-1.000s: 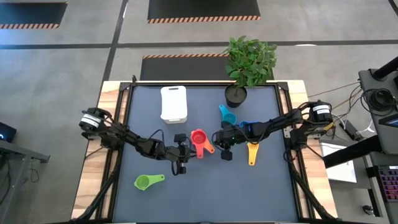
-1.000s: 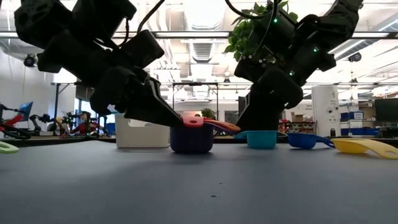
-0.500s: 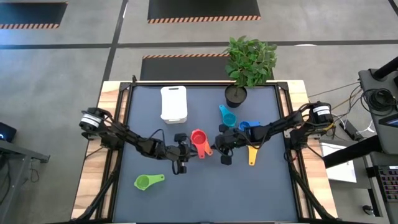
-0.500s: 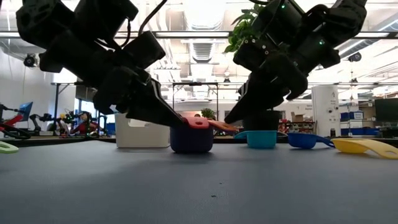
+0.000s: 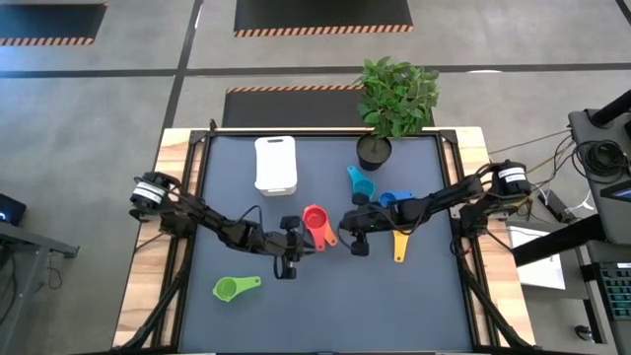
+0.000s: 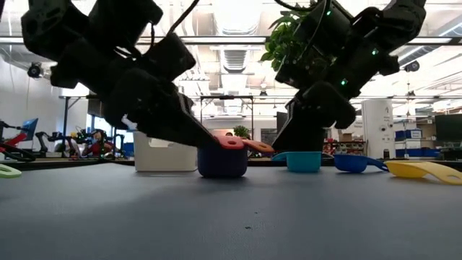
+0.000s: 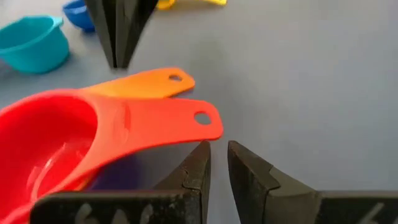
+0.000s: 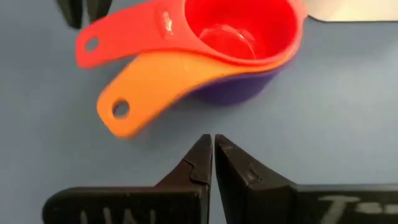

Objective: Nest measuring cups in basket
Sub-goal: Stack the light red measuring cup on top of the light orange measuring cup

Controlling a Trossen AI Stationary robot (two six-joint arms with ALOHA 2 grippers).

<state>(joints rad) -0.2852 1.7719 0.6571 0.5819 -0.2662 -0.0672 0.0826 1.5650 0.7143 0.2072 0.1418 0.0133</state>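
A red measuring cup [image 5: 315,218] sits nested in an orange one [image 8: 155,81], which sits in a purple one [image 6: 222,162] standing on the table's middle. Their handles point toward the near right. My left gripper [image 7: 217,149] comes in from the left, a narrow gap between its fingers, tips just under the red handle's end [image 7: 208,121]. My right gripper [image 8: 210,140] is shut, close to the orange handle [image 8: 118,109] but clear of it. The white basket [image 5: 275,164] stands at the far left. Green [image 5: 235,287], teal [image 5: 360,184], blue [image 5: 394,199] and yellow [image 5: 399,244] cups lie loose. My left gripper's fingertips [image 7: 204,149] stand right beside the free end of the red handle; I cannot tell whether they touch it. Nothing lies between the two fingers.
A black plant pot [image 5: 375,150] with a green plant stands at the far edge, right of the basket. The dark mat [image 5: 325,306] is bare along the near edge apart from the green cup.
My right gripper has turned a little, its tip swinging toward the stack's handles and then slightly back. The nested cups have stayed where they were, but the red handle has turned a little toward the orange one.
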